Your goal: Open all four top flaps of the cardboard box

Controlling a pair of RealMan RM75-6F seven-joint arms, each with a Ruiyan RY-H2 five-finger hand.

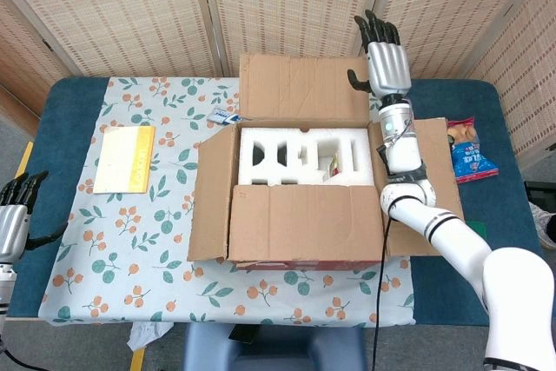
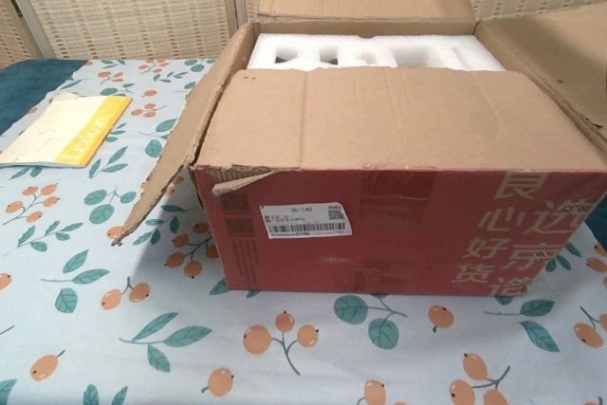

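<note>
Woven reed screens (image 1: 287, 6) back a blue counter (image 1: 78, 89) spread with a leaf-and-berry cloth (image 1: 169, 241).

Cardboard box (image 2: 398, 215): mid-cloth, red lower front with a white label. Far flap (image 1: 304, 87) folded back and away; left flap (image 1: 211, 193) and right flap (image 2: 560, 54) splayed outward; near flap (image 1: 304, 223) lying over the front part of the opening. White foam packing (image 1: 304, 155) exposed in the rear part.

Right hand (image 1: 386, 62): raised beyond the box's far right corner, just beside the far flap's right edge, fingers straight and apart, holding nothing.

Left hand (image 1: 12, 219): at the left edge of the head view, off the counter's near left side, well apart from the box, fingers extended and apart, holding nothing.

Yellow booklet (image 1: 124, 158): flat on the cloth, left of the box.

Snack packet (image 1: 467, 150): on the blue counter, right of the box.
</note>
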